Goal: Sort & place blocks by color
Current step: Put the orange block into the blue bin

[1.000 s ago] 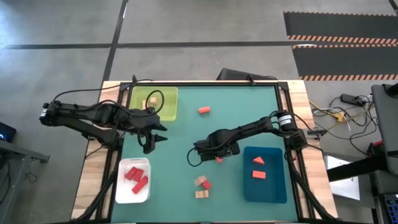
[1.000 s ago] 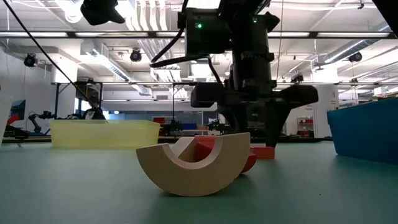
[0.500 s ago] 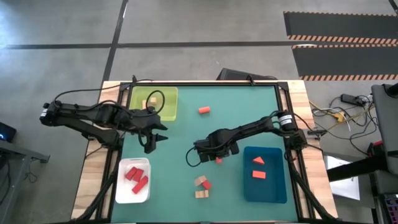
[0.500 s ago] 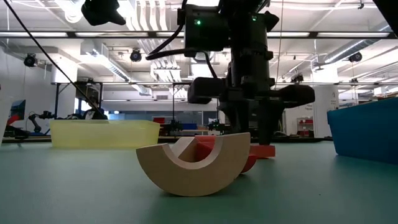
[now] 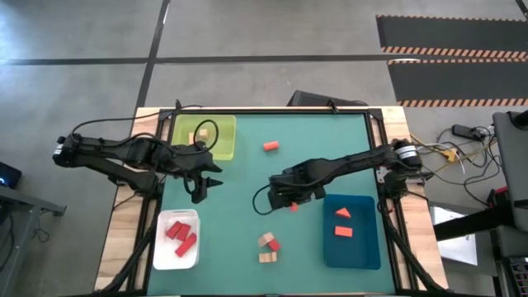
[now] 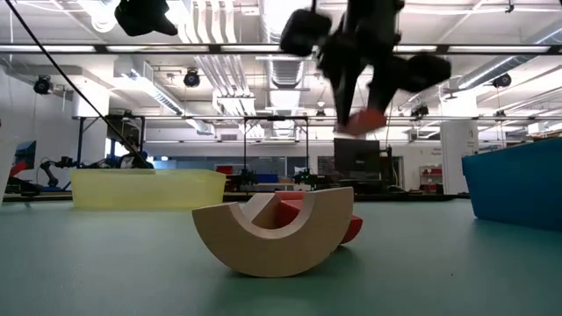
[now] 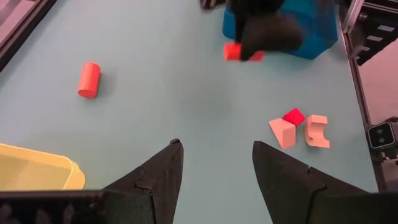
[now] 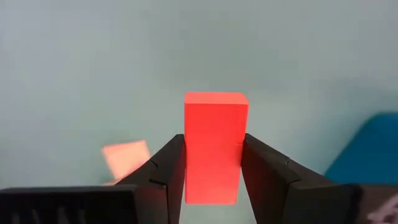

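My right gripper [image 5: 290, 203] hangs above the table's middle, shut on an orange-salmon bar block [image 8: 213, 144], left of the blue tray [image 5: 369, 247]. In the low view the block [image 6: 364, 120] is well above the table. My left gripper [image 5: 208, 184] waits open and empty [image 7: 214, 158] near the yellow-green tray [image 5: 223, 150]. An orange cylinder [image 5: 270, 146] lies on its side farther back. A cluster of tan and red blocks [image 5: 268, 246] rests on the mat near the front. My right gripper pinches the bar's two long side faces [image 8: 189, 155] between its two fingers [image 8: 166, 167]. The fingers come from above, pointing steeply down, and lie along the bar's sides. The bar is lifted clear of the table, and its far end sticks out past the fingertips.
The blue tray holds two orange pieces [image 5: 343, 223]. A white tray [image 5: 162, 256] at the front left holds red blocks; the yellow-green tray holds tan ones [image 5: 201, 134]. In the low view a tan arch [image 6: 272, 233] stands in front of red pieces.
My right gripper has closed on the orange bar and risen, lifting it clear of the mat. It has barely moved sideways. The left arm has kept still.
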Controlling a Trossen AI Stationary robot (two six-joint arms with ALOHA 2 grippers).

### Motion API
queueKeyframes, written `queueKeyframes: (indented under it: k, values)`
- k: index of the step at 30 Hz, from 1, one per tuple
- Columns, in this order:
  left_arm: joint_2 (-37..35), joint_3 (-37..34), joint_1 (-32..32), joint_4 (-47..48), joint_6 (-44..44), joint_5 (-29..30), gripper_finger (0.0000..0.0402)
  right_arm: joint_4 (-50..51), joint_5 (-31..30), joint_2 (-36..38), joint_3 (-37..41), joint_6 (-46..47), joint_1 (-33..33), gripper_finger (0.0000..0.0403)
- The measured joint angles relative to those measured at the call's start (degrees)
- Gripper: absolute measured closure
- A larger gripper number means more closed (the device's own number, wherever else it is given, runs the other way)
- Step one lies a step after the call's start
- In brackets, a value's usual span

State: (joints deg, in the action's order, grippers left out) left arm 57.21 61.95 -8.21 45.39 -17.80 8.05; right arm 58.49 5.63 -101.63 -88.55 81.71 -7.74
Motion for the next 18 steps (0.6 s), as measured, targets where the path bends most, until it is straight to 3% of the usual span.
queueKeyframes:
  k: [9, 18]
  values:
    - [0.0, 0.0, 0.0, 0.0, 0.1, 1.5, 0.0224, 3.3, -2.7, 10.1, 0.5, 8.9, -6.0, 0.0283]
    - [0.0, 0.0, 0.0, -0.1, 0.0, 2.9, 0.0224, 14.1, -2.7, 13.4, 0.6, 19.8, -14.7, 0.0283]
